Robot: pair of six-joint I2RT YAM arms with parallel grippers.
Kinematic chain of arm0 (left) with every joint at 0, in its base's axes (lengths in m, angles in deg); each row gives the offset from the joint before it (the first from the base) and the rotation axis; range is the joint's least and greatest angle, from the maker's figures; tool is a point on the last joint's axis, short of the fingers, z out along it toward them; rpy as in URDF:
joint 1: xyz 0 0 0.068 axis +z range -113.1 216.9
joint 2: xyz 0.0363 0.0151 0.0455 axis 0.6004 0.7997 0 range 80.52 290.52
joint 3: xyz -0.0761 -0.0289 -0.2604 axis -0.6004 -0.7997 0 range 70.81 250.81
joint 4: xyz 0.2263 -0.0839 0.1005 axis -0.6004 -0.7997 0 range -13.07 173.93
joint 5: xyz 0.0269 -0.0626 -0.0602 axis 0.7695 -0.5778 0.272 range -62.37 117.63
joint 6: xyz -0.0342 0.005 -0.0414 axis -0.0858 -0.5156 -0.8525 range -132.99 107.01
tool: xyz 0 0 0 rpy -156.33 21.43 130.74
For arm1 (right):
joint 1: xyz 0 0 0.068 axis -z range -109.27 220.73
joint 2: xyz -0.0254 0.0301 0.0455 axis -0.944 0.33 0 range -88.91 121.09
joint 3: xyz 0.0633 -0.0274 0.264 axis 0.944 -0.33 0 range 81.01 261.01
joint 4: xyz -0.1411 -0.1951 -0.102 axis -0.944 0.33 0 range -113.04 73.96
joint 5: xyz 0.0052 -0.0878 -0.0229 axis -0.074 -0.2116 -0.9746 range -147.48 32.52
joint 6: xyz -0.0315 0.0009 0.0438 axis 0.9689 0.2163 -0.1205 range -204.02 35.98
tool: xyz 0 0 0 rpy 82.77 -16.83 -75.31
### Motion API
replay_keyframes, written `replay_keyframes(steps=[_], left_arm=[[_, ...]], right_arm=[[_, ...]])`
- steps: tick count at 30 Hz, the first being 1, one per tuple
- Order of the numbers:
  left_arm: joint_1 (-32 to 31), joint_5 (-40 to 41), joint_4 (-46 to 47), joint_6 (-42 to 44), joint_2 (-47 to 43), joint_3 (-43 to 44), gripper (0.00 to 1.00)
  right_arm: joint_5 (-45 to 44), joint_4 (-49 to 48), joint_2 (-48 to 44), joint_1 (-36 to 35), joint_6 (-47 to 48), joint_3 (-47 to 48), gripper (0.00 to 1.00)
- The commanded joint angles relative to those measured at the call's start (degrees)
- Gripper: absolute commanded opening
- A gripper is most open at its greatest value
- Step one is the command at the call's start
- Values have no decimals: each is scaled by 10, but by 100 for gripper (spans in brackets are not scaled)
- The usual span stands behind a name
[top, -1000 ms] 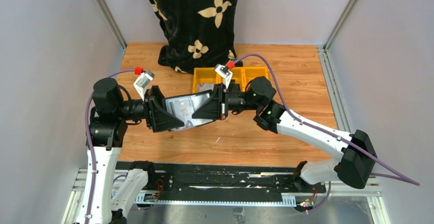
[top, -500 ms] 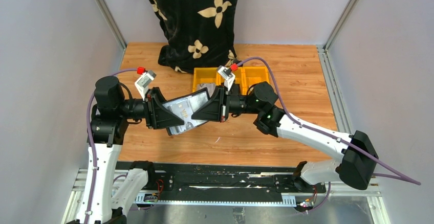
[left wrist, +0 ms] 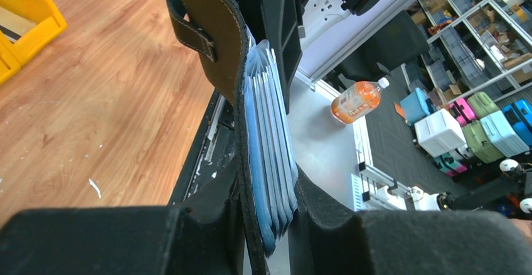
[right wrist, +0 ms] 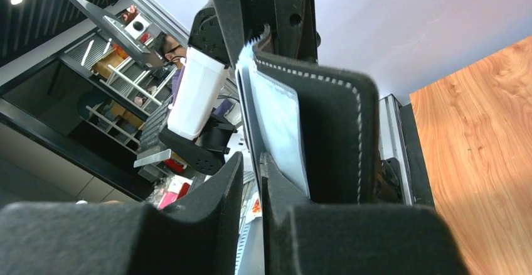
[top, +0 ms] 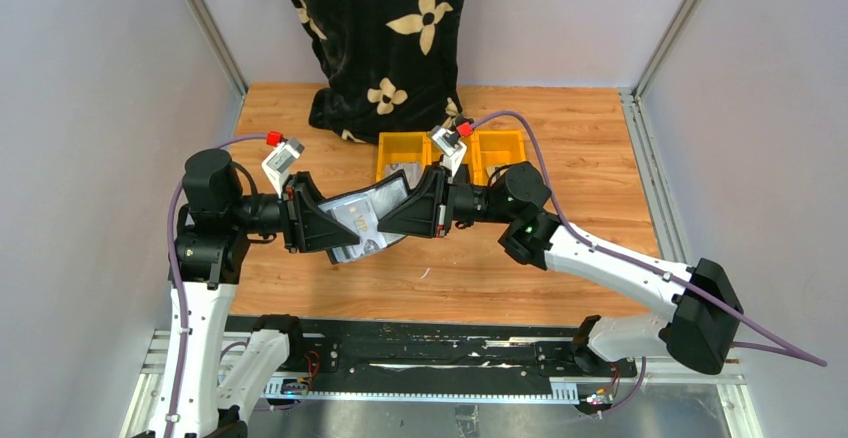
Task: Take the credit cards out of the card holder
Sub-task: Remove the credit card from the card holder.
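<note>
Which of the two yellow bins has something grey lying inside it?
The left yellow bin, nearer the flowered black cloth: a flat grey thing lies in it. The visible part of the right yellow bin shows a small pale beige thing.

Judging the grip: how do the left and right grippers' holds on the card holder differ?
The left gripper clamps the card holder, cover and blue leaves together; the right gripper has only a thin pale leaf between its jaws, cover outside. Left jaws stand wider, right jaws nearly together. Both meet it from opposite ends.
</note>
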Motion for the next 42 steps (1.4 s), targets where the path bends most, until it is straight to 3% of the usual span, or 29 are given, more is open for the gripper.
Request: replay_keyframes(steps=[1,5,9,11,17,20,21,26,29,36,42], left_arm=[[-2,-16,-2,0,-9,21,18],[-2,-9,-2,-1,-11,22,18],[-2,-3,-1,-1,-9,23,19],[-2,-2,-1,-3,-9,23,20],[-2,15,9,-11,-8,24,23],[-2,37,14,-16,-9,22,22],[-2,40,16,-18,-8,20,22],[-2,46,23,-25,-11,17,22],[-2,44,25,-26,-15,17,24],[-3,19,28,-31,-19,16,40],[-2,11,30,-30,-19,18,35]], right_arm=[[12,18,4,1,8,40,20],[17,18,14,1,6,52,19],[27,27,17,0,12,60,3],[23,44,12,0,22,59,0],[24,74,-2,-1,44,57,0],[28,94,-1,-10,63,66,14],[28,109,0,-15,73,76,15],[20,137,5,-22,89,82,0],[8,131,-5,-20,89,71,0],[-16,93,-42,15,50,29,0],[-7,77,-46,17,35,14,0]])
